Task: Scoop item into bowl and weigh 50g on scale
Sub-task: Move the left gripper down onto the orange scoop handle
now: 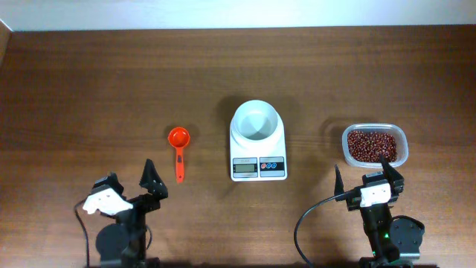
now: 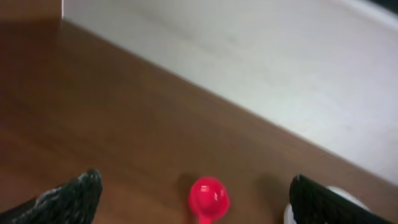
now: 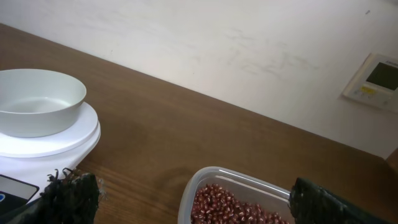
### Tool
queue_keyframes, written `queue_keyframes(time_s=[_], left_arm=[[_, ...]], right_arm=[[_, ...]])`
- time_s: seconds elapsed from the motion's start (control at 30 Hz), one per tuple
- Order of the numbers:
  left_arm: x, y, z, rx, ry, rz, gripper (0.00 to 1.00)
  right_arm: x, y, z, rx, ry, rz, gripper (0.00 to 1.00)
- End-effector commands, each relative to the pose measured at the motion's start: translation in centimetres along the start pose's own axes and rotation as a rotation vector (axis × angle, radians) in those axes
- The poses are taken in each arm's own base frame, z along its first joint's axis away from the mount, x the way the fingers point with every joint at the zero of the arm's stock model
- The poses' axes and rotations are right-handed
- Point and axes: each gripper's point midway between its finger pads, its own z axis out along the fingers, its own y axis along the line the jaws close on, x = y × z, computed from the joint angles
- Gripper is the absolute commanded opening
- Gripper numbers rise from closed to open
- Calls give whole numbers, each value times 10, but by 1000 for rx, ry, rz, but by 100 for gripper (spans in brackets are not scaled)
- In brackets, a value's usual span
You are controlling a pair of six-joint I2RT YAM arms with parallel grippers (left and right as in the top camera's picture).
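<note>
A small round white bowl with smooth plain sides point(image 1: 256, 121) sits upright on the platform of a flat white rectangular digital kitchen scale point(image 1: 258, 168) at the middle of the dark wooden table point(image 1: 111, 82). The bowl's inside shows only its own smooth white surface. The scale's front edge carries a small grey display and two round buttons. Their markings are too small to read, and no reading can be made out on the display.

To the right of the scale and well apart from it stands a clear rounded-rectangular plastic container point(image 1: 346, 136). It holds a loose heap of small dark red-brown oval beans point(image 1: 374, 146), which covers its floor.

To the left of the scale lies an orange-red plastic measuring scoop point(image 1: 179, 149), its round cup toward the far side of the table and its handle pointing toward the arms.

In the right wrist view a white wall panel with a small screen point(image 3: 376, 81) shows, its writing illegible.

There is one bowl, one scale, one container, one scoop and two grippers. The left gripper point(image 1: 128, 181) hovers near the scoop's handle with its jaws spread wide, holding nothing. The right gripper point(image 1: 364, 177) hangs just before the bean container, its jaws likewise apart and empty.
</note>
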Motion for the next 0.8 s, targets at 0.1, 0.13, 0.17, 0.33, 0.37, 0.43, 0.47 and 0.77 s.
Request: queue_keyframes(time_s=[0.1, 0.13, 0.17, 0.33, 0.37, 0.43, 0.47, 0.77], left_arm=[[-77, -35, -32, -6, 73, 34, 99], [-92, -43, -33, -11, 97, 38, 99], [-101, -51, -33, 3, 124, 61, 99], [-142, -82, -11, -60, 491, 166, 99], [-143, -83, -4, -91, 573, 168, 99], [-144, -86, 18, -128, 673, 171, 99], [-141, -86, 30, -137, 697, 171, 99], [-47, -52, 83, -277, 1101, 173, 99]], right_arm=[[1, 4, 0, -16, 0, 1, 99], [1, 4, 0, -16, 0, 1, 99], [1, 4, 0, -16, 0, 1, 99], [1, 4, 0, -16, 0, 1, 99], [1, 4, 0, -16, 0, 1, 99], [1, 4, 0, -16, 0, 1, 99], [1, 4, 0, -16, 0, 1, 99], [1, 4, 0, -16, 0, 1, 99]])
